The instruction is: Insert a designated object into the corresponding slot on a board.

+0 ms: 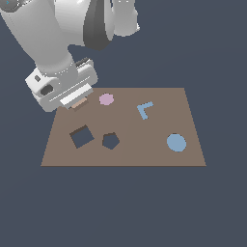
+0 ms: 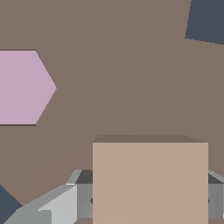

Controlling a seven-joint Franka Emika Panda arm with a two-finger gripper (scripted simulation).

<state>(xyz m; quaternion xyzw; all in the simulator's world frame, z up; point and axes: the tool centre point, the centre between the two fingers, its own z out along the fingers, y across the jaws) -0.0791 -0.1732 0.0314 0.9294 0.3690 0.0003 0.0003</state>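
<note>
Exterior view shows the square slot (image 1: 81, 136) on the board (image 1: 144, 154), mostly missing from the wrist view, where grey fingers (image 2: 52, 205) clamp the tan block (image 2: 150, 181) between them above the board's corner.

A light tan flat square block (image 2: 150, 181) sits between the grey jaws, which flank it on either side; beyond it lies the flat brown board (image 2: 118, 65); a pink hexagonal piece (image 2: 24, 87) rests farther off to one side.
</note>
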